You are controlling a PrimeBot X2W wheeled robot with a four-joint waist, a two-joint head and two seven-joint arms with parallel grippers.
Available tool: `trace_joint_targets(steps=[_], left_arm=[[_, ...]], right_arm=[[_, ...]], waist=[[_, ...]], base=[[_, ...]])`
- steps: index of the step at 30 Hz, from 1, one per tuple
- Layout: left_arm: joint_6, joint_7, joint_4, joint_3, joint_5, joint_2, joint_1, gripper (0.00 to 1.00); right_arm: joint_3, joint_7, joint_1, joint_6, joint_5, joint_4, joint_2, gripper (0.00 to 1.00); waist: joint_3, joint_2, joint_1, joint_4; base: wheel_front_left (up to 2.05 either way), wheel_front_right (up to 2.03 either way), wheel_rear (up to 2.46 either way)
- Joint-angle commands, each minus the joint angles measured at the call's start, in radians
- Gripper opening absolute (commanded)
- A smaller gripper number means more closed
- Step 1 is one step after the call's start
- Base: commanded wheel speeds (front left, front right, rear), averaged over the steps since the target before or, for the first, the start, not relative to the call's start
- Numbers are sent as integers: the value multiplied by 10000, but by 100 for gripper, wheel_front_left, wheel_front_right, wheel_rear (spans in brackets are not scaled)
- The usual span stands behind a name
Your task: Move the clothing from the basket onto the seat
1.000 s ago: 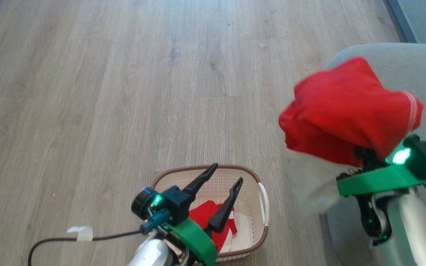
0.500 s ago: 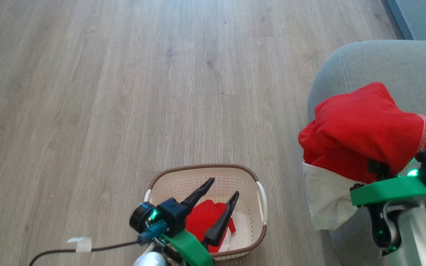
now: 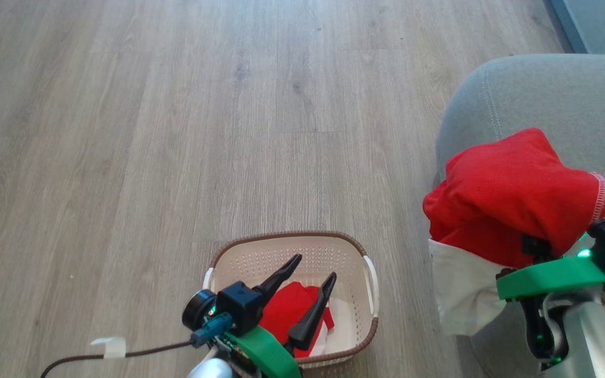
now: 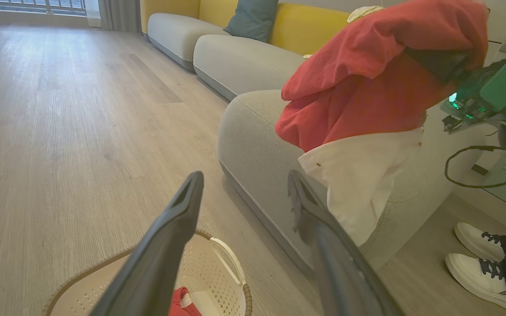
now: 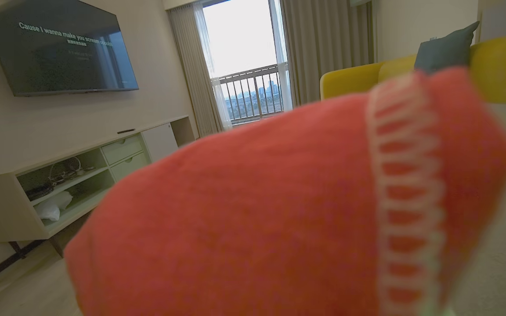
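Wood-plank floor (image 3: 176, 131): basket (image 3: 260, 260) at lower middle, grey seat (image 3: 544, 94) at right, cable (image 3: 139, 350) with white tape left of basket, person's shoes (image 4: 477, 239) by seat.

wood floor (image 3: 176, 131): open passage | seat (image 3: 554, 89) corner: blocked by hanging garment (image 3: 512, 205)

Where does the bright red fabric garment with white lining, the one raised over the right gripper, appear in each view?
Head view: bright red fabric garment at the right, over the large grey upholstered seat.
Left wrist view: upper right, hanging before the same seat.
Right wrist view: close up and blurred, across the lower middle.
Shared landmark: the seat's rounded corner, in the head and left wrist views.
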Motion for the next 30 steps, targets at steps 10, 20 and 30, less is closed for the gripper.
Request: trace_joint_targets(steps=[10, 20, 30], left_arm=[[11, -51, -816, 224, 426, 26, -267, 100], [53, -51, -1035, 68, 591, 26, -439, 100], [127, -51, -1074, -205, 820, 26, -837, 100]], right_arm=[[0, -23, -444, -2, 5, -630, -152, 0], [-275, -23, -568, -2, -175, -931, -348, 0], [-798, -23, -739, -2, -286, -1186, -371, 0]], waist=[[157, 0, 0, -704], [513, 0, 0, -1948], [1110, 0, 0, -3389]], base=[[0, 0, 0], [0, 0, 0], [0, 0, 0]])
